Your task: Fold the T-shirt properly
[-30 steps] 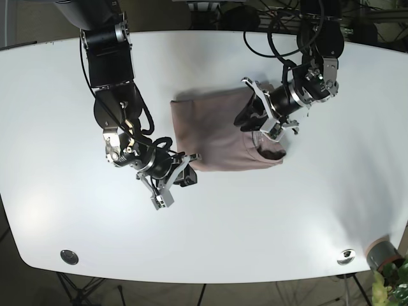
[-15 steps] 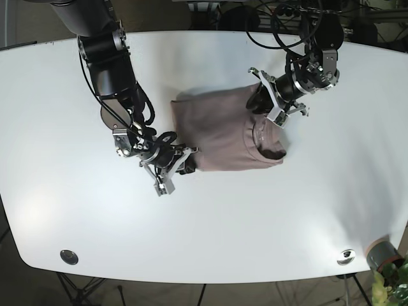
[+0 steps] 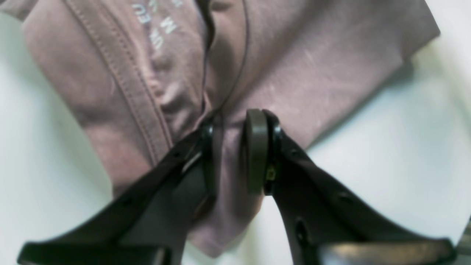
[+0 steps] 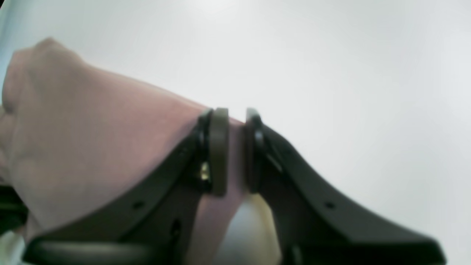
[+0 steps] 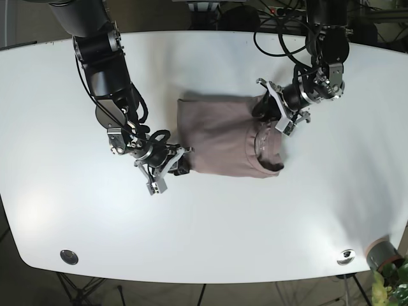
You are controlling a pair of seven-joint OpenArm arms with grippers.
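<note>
The mauve T-shirt [image 5: 220, 131] lies folded into a rough rectangle on the white table [image 5: 255, 217], collar at its right end. In the base view my left gripper [image 5: 275, 115] sits at the shirt's upper right corner. The left wrist view shows this left gripper [image 3: 233, 152] shut on a fold of T-shirt [image 3: 294, 66] beside the collar seam [image 3: 121, 73]. My right gripper [image 5: 173, 163] is at the shirt's lower left corner. Close up, the right gripper [image 4: 235, 151] pinches the T-shirt [image 4: 92, 140] hem between nearly closed fingers.
Two round metal inserts [image 5: 69, 256] [image 5: 345, 256] sit near the table's front edge. A grey pot with a plant [image 5: 384, 256] stands off the front right corner. Both arms reach in from the far edge.
The right gripper has drawn in toward the shirt's lower left corner. The left gripper moved down and to the right, then settled at the collar end. The shirt's left edge shifted slightly right.
</note>
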